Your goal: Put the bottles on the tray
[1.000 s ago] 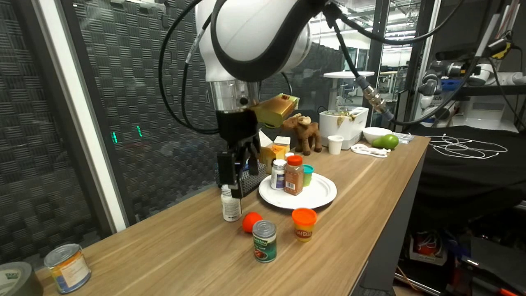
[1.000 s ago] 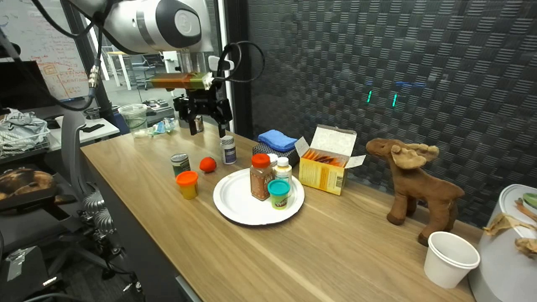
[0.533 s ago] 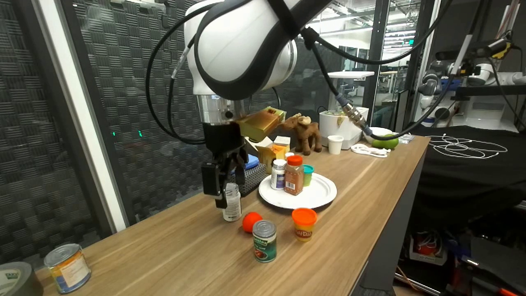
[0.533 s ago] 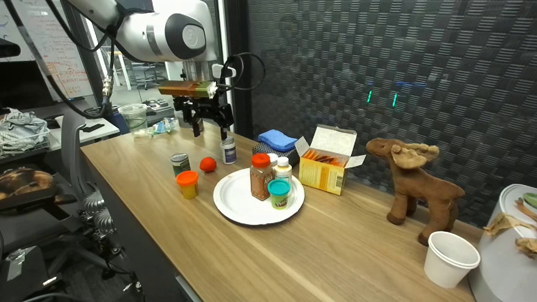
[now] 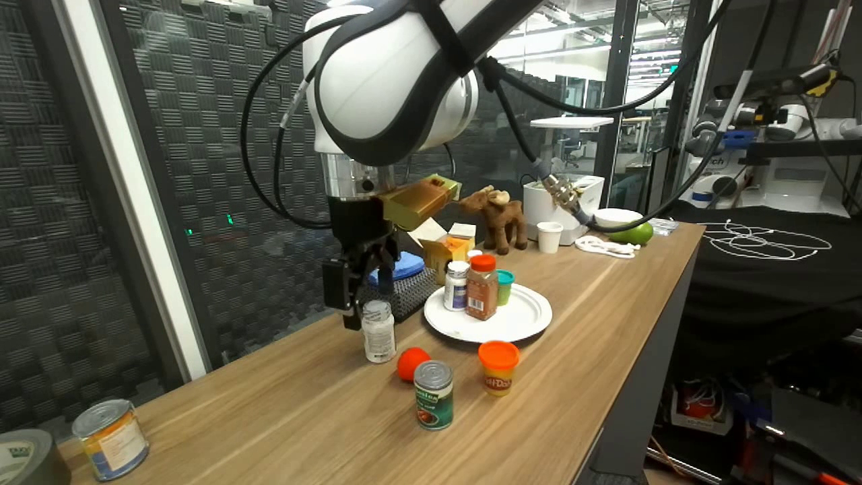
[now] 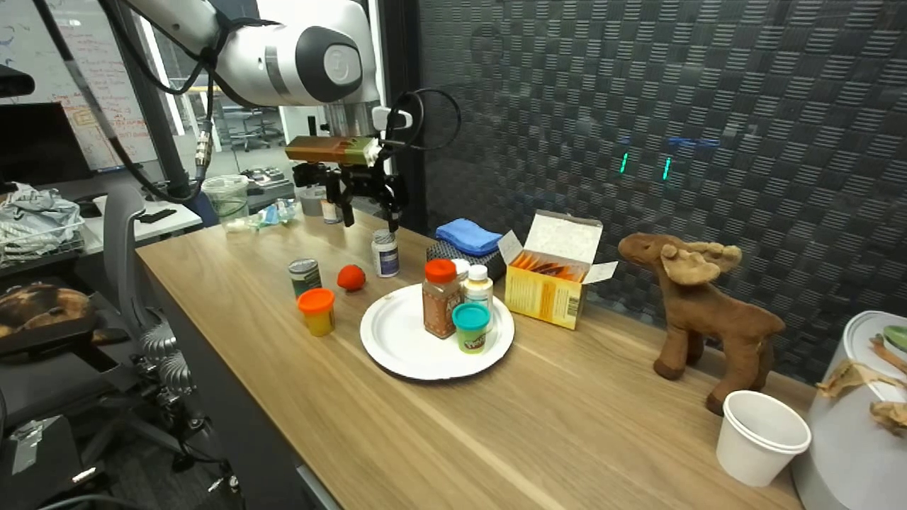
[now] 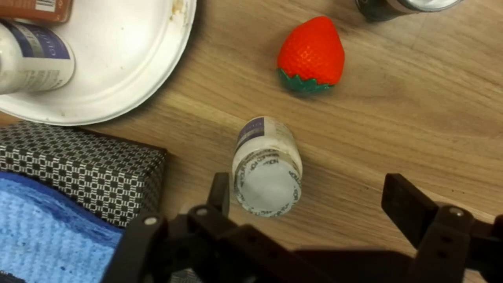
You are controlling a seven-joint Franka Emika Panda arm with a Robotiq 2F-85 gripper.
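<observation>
1. The gripper (image 7: 309,192) is hovering above a wooden table (image 7: 412,133), its two dark fingers (image 7: 406,208) standing wide apart
2. A white pill bottle (image 7: 271,157) with a purple label is standing upright on the table, near but outside the tray (image 6: 407,350), which is a round white plate
3. In the wrist view, this bottle's pale round top, lettered around the edge, is showing between the fingers and much closer to one of them; whether that finger is touching the bottle cannot be told
4. A brown red-capped bottle (image 6: 441,304), a white-capped bottle (image 6: 479,289), a second pill bottle (image 5: 456,289) and a green jar (image 6: 471,336) with a teal lid are standing upright in a close group on the tray
5. An orange-lidded jar (image 5: 499,377) with a yellow body is standing on the table near the tray, showing in both exterior views
6. A red strawberry (image 7: 312,51) with green leaves is lying on the table near the white pill bottle
7. A patterned dark box (image 7: 90,165) is sitting near the tray, carrying a blue cloth (image 7: 51,232) on top
8. In an exterior view, an open yellow box (image 6: 545,297) is standing near the tray, and a brown plush moose (image 6: 716,312) is standing farther along the table, beside stacked white cups (image 6: 762,439)
</observation>
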